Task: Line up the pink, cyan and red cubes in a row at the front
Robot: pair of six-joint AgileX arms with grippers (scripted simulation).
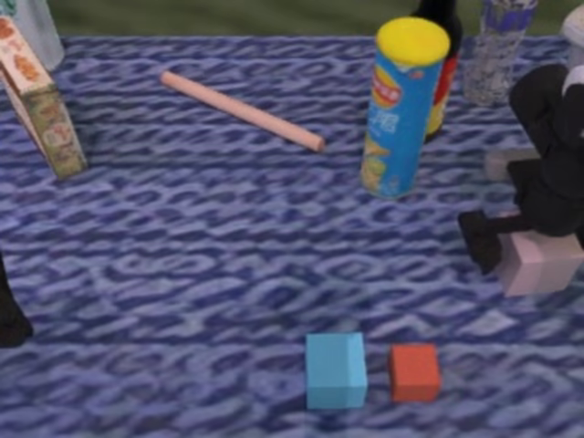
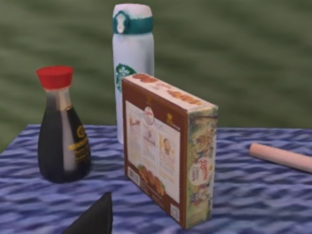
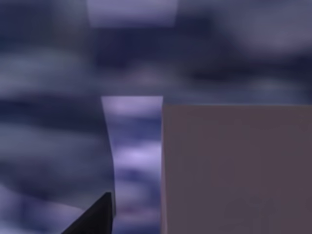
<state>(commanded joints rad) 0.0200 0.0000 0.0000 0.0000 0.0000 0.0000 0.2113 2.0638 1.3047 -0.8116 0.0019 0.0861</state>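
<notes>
right end effector (image 1: 525, 245) open at pink cube (image 1: 540, 263) at counter (image 1: 182, 274) right edge | cyan cube (image 1: 336, 370) and red cube (image 1: 414, 372) side by side, front | left end effector (image 1: 9, 315) parked left edge, state unclear

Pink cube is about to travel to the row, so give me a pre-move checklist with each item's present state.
1. Right gripper at the pink cube, on the table's right side: ok.
2. Firm grasp on the pink cube: not ok.
3. Cyan cube and red cube side by side at the front: ok.
4. Pink cube in the row: not ok.
5. Chips can stands behind the row, off a forward-left path: ok.
6. Left arm parked at the left edge: ok.
</notes>
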